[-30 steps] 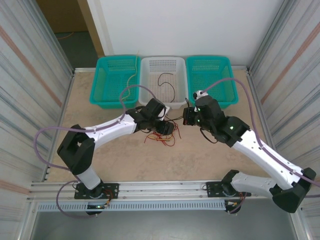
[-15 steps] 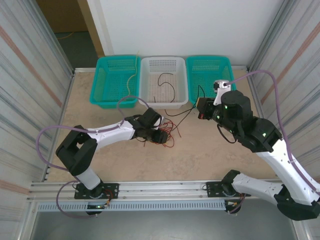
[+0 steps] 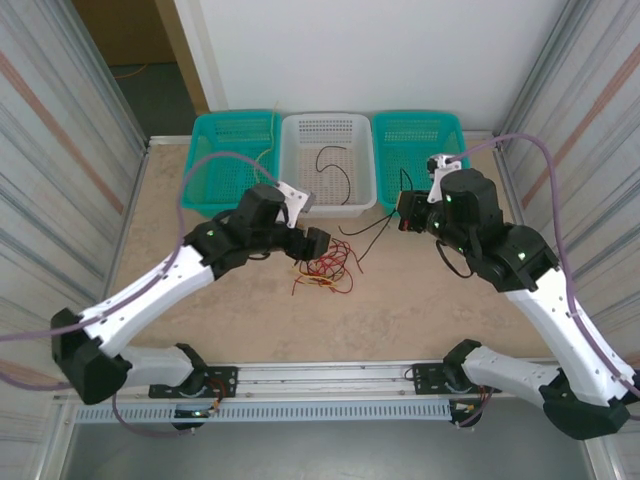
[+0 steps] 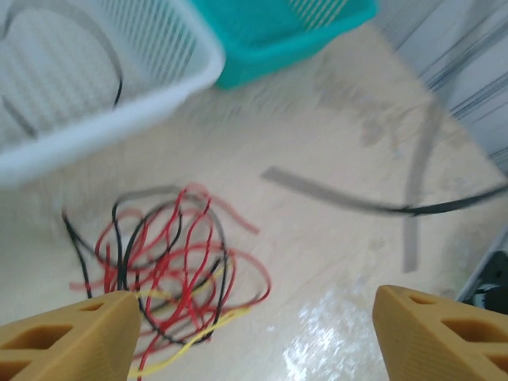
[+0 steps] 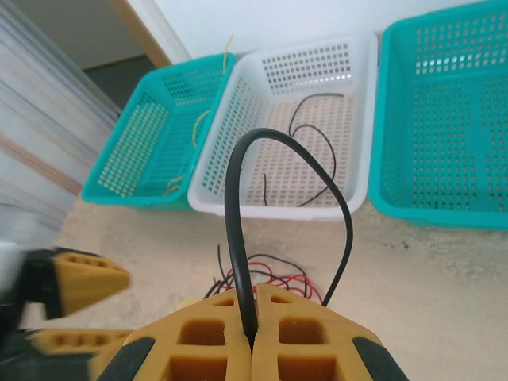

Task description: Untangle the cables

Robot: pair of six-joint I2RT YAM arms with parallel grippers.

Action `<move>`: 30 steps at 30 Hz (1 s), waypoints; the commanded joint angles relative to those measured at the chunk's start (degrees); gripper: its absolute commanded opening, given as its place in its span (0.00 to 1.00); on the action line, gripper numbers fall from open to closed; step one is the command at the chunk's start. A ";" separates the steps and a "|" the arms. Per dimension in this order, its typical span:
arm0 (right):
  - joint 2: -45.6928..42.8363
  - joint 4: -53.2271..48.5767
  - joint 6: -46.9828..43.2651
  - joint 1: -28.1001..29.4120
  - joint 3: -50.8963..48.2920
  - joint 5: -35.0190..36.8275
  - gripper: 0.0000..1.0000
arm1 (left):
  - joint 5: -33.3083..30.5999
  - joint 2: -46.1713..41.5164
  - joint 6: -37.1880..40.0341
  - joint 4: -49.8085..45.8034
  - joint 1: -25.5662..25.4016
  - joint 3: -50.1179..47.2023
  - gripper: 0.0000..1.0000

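The right gripper is clamped on a black cable; the cable loops up ahead of its fingers and its ends hang free in the air, clear of the tangle lying below and ahead of it; the left gripper hangs with fingers wide apart, the tangle just beneath and toward one finger, touching nothing. The step, I judge, is moving the freed black cable toward the white basket ahead of the right gripper; the left gripper would do well to go to the held cable first.
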 commanded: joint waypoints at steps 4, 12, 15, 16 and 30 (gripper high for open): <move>2.33 0.50 1.20 -1.00 1.48 -6.85 0.00 | 3.35 0.67 19.03 1.65 -7.08 5.14 0.84; 2.46 1.02 2.56 -1.08 1.29 -9.59 0.00 | 2.38 11.74 22.03 4.25 -8.16 11.88 0.71; 2.63 1.13 2.57 -1.09 0.97 -10.68 0.00 | 4.86 13.57 22.06 5.48 -8.18 12.64 0.61; 2.63 1.27 2.66 -1.24 0.82 -10.66 0.00 | 5.23 14.04 22.04 5.58 -8.15 12.90 0.55; 1.22 3.16 4.33 -7.10 -3.22 -12.82 0.58 | 9.50 9.91 14.10 11.51 -6.68 8.74 0.00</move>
